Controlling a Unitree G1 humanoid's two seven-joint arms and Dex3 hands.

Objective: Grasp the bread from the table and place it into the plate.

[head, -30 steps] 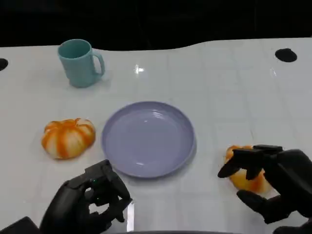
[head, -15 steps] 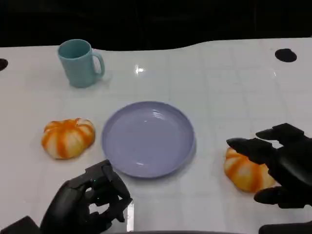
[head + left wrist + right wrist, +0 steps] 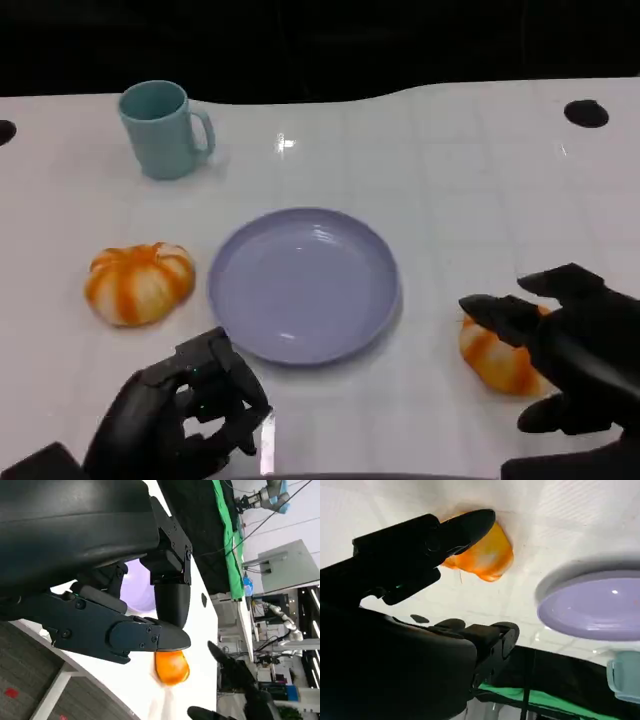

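Our right robot hand (image 3: 565, 350), fingers spread and holding nothing, has dropped back over the bread (image 3: 498, 352) at the frame's lower right, still on the worktop (image 3: 460, 180) beside the plate (image 3: 303, 283), so no grasp yet.

Glossy plate (image 3: 303, 285), glossy white table (image 3: 450, 170)

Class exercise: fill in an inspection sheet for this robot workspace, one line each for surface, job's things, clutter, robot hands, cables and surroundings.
Surface: white table, glossy.
Job's things: purple plate, nothing on it; one bread to its left, another bread to its right.
Clutter: teal mug, upright.
Robot hands: left robot hand curled, holding nothing; right robot hand spread over the right bread, not gripping.
Cables: nothing seen on the table.
Surroundings: dark background.
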